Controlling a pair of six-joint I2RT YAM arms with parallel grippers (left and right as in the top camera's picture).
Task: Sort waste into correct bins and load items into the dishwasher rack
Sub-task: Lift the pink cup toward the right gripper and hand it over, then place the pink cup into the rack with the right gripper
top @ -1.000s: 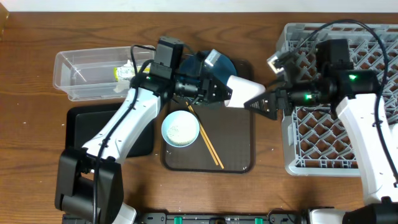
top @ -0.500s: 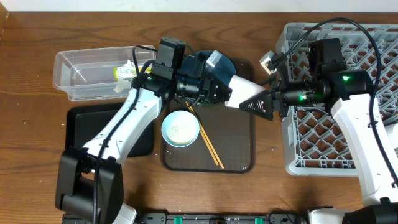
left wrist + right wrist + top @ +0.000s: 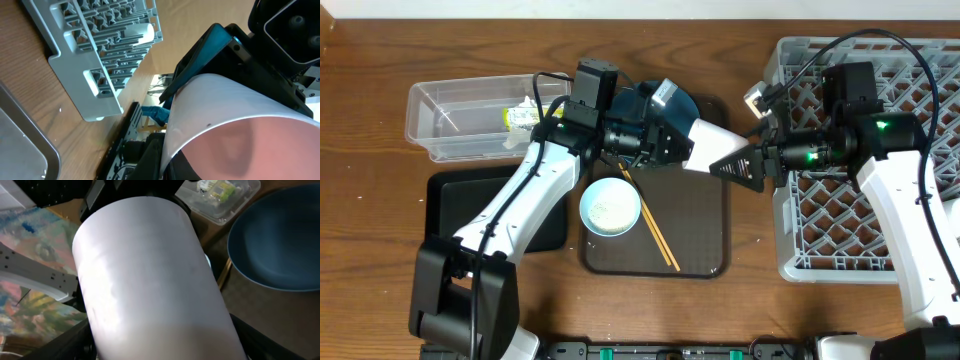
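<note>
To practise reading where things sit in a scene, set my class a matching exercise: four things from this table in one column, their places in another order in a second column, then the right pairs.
Things
1. small whitish round cup
2. round light blue bowl
3. yellow-green printed wrapper
4. pair of wooden chopsticks

Places
A. inside the clear plastic rectangular tub
B. lying slantwise on the dark brown serving tray
C. in the air, tipped on its side
D. upright on the tray, rice inside

Pairs: 1-C, 2-D, 3-A, 4-B
</note>
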